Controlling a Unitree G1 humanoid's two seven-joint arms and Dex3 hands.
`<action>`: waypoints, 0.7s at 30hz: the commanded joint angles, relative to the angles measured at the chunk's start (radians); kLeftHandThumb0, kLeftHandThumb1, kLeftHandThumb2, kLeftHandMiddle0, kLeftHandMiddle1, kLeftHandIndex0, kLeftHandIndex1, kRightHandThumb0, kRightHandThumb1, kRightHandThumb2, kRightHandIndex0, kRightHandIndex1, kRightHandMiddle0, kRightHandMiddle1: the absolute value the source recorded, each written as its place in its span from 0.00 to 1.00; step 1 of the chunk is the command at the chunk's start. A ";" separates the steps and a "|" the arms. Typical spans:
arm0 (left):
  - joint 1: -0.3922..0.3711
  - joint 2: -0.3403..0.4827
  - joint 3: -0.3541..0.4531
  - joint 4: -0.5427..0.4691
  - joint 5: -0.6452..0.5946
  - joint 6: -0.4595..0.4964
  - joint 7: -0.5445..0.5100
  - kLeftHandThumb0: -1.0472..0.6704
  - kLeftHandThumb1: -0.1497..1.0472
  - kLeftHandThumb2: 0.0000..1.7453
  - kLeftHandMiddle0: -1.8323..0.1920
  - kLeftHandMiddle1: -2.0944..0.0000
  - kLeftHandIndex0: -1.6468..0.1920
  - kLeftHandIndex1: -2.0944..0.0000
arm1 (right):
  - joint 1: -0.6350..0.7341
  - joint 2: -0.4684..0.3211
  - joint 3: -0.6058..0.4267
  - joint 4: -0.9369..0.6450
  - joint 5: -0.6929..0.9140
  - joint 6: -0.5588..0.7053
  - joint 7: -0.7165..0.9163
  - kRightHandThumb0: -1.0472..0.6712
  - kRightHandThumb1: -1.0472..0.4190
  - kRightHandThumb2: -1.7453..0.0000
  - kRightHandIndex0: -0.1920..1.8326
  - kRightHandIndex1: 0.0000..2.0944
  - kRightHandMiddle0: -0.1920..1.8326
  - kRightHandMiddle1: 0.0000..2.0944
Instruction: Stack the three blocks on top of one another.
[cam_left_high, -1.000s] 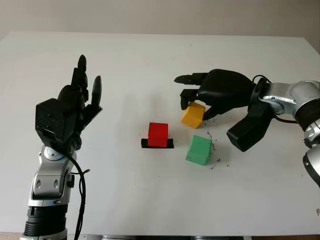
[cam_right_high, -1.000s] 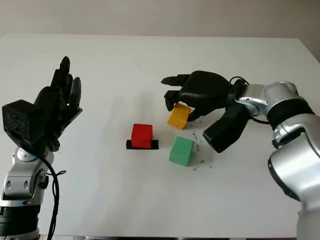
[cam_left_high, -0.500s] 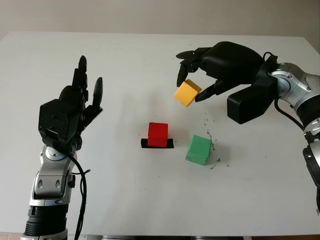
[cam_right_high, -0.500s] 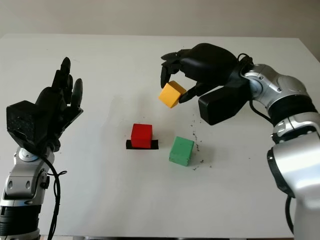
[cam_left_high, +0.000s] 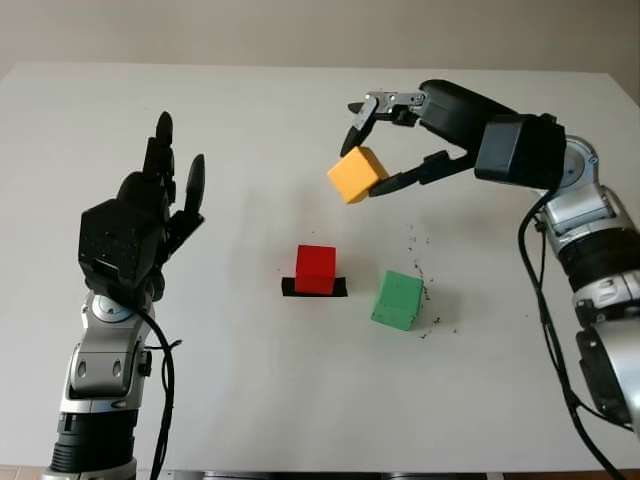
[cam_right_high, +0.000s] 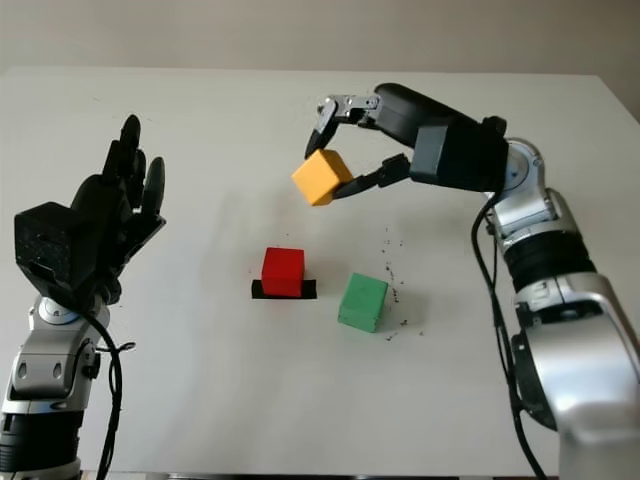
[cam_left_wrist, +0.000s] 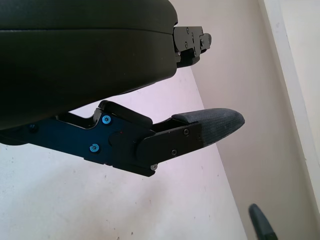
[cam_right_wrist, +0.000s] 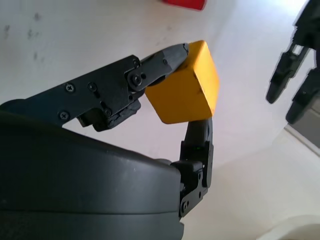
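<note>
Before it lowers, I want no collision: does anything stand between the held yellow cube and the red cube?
Nothing visible does. The right hand holds the yellow cube in the air; the red cube has a bare top, and the green cube sits beside it, apart.

No text, label, brand, number or sign can be read anywhere. The faces of the yellow-orange wooden cube (cam_left_high: 356, 174), the red cube (cam_left_high: 316, 268) and the green cube (cam_left_high: 398, 299) are plain, the black shells of the left hand (cam_left_high: 140, 215) and the right hand (cam_left_high: 400, 140) carry no legible marking, and the white table (cam_left_high: 250, 380) bears only small dark specks.
</note>
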 joint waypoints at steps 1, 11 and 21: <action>0.010 -0.002 -0.001 -0.004 0.001 -0.007 0.005 0.19 1.00 0.38 0.97 0.97 0.96 0.97 | 0.045 0.015 -0.025 -0.093 0.027 0.074 0.011 0.36 0.06 0.97 0.20 0.02 0.24 0.71; 0.017 0.000 -0.004 -0.015 0.003 -0.006 0.008 0.17 1.00 0.37 0.97 0.98 0.96 0.97 | 0.274 0.099 -0.056 -0.490 0.115 0.482 -0.024 0.35 0.07 0.97 0.19 0.02 0.25 0.71; 0.013 0.000 -0.009 -0.012 0.006 0.000 0.001 0.19 1.00 0.39 0.97 0.97 0.96 0.98 | 0.431 0.240 -0.057 -0.676 0.149 0.649 -0.168 0.36 0.05 0.97 0.17 0.02 0.22 0.74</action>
